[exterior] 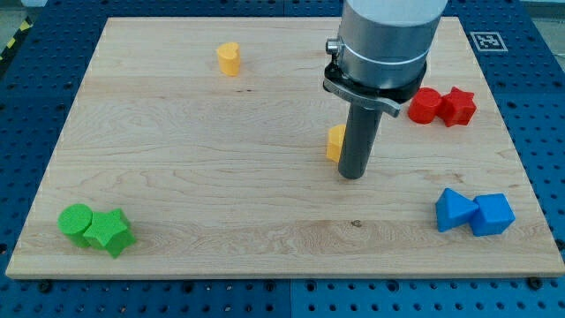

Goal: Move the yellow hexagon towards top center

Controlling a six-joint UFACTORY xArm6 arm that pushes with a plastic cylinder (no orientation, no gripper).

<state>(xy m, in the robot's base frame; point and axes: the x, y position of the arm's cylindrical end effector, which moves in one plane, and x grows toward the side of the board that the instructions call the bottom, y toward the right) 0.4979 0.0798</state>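
Showing only a yellow-orange sliver, the yellow hexagon [335,142] sits near the board's [177,159] middle, mostly hidden behind the rod and touching its left side. The rod stands upright, my tip [352,177] resting on the wood just right of the block, holding nothing.

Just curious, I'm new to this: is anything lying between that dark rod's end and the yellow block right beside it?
Nothing. In the camera view my tip stands right against the yellow hexagon, on its right side, the rod hiding part of it.
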